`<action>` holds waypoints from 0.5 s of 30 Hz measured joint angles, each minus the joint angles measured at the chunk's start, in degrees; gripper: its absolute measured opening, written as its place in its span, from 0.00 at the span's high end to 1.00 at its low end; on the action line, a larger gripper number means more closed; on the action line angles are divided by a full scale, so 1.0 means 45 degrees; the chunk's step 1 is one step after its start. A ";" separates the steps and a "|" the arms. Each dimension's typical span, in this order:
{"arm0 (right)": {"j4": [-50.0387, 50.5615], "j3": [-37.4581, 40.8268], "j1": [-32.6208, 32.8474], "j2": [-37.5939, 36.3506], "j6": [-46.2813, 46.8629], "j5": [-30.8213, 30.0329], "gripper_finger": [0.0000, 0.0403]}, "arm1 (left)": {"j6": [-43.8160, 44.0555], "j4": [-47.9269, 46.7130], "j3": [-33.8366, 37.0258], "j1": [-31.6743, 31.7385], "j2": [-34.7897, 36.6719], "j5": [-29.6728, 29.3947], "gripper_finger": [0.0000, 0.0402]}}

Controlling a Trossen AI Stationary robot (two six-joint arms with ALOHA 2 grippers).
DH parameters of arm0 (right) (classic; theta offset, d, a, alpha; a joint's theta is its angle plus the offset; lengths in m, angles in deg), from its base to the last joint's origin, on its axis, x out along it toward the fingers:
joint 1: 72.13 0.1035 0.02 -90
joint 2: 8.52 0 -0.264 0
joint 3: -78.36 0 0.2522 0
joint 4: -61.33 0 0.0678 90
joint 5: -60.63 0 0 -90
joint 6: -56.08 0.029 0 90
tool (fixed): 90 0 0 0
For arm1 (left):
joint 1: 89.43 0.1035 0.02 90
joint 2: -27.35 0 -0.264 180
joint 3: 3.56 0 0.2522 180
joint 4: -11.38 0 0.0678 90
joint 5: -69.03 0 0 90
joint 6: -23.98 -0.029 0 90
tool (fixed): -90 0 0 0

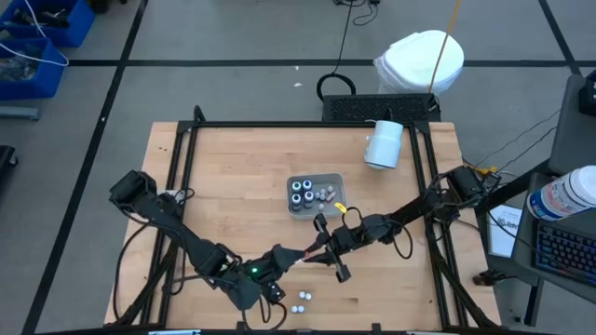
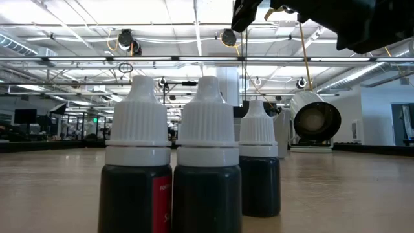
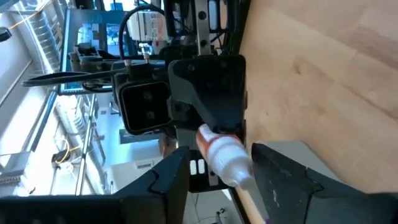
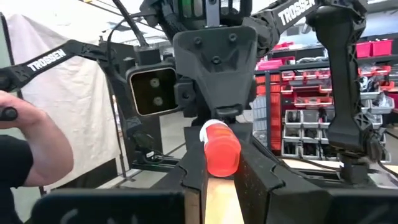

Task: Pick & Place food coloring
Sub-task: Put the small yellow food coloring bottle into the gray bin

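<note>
Meeting nose to nose above the bench's (image 1: 233, 177) near middle, the two grippers shared one small red-bodied, white-capped food-coloring bottle (image 4: 219, 148). The right gripper (image 1: 321, 253) had its jaws clamped on the red body. The left gripper (image 1: 291, 256) had its jaws apart, one on each side of the capped end and short of touching it. The bottle's long axis ran roughly 3 to 9 o'clock in the overhead view, from right jaws toward left. I judged this a handover, with the left jaws needing to pinch before the right let go. The grey rectangular tray (image 1: 333, 180) holding four dark bottles lay at about 12 o'clock, near but clear. Four whitish capped bottles (image 1: 301, 301) stood at 6 o'clock by the bench edge. A white cylinder (image 1: 383, 143) lay far off near 1 o'clock.
</note>
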 joint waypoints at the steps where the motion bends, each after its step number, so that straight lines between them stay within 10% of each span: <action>1: 0.0028 0.0000 -0.0005 0.0000 -0.0002 -0.0005 0.88 | -0.0068 -0.0004 0.0000 0.0029 0.0000 -0.0001 0.57; 15: -0.0008 0.0000 -0.0010 0.0000 -0.0002 -0.0010 0.88 | 0.0001 -0.0043 0.0000 -0.0005 0.0000 -0.0296 0.78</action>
